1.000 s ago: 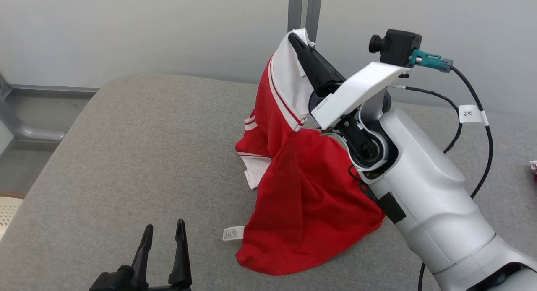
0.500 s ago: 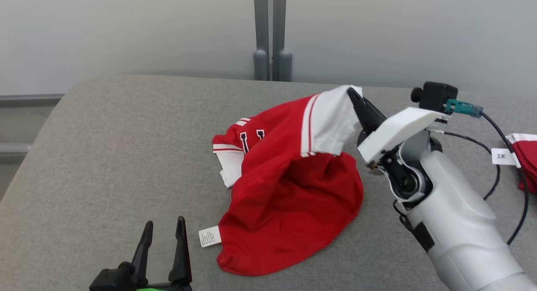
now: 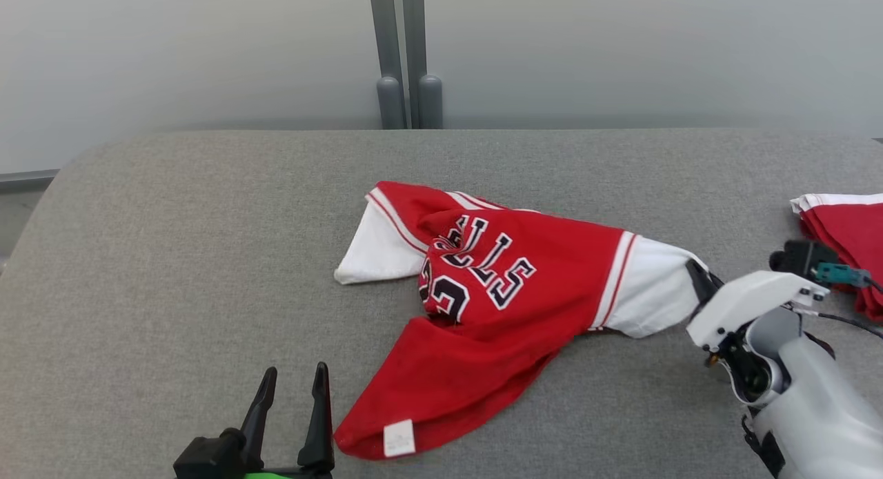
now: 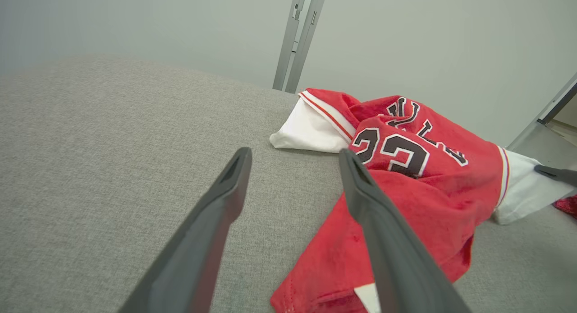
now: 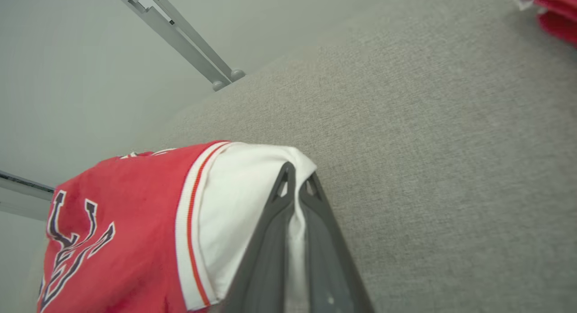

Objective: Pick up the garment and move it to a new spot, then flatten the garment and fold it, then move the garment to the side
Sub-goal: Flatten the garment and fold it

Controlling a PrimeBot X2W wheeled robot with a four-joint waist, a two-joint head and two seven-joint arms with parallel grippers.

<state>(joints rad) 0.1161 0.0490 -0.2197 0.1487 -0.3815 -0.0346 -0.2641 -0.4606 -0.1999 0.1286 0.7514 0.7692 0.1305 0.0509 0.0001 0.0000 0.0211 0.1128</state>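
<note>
Garment [image 3: 510, 279]: red jersey, crumpled mid tabletop [image 3: 172, 258], number facing up.
Right tool [image 5: 298, 175]: clamped on the white sleeve [image 3: 648, 292], at the garment's 3 o'clock.
Left tool [image 3: 296, 368]: jaws apart, empty, at the garment's 7 o'clock.

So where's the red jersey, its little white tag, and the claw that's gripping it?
red jersey [image 3: 510, 272]: head view, on the lettered chest.
white tag [image 3: 399, 438]: head view, middle of the tag, at the near hem.
right gripper [image 5: 297, 180]: right wrist view, between its fingertips, shut on the jersey.
</note>
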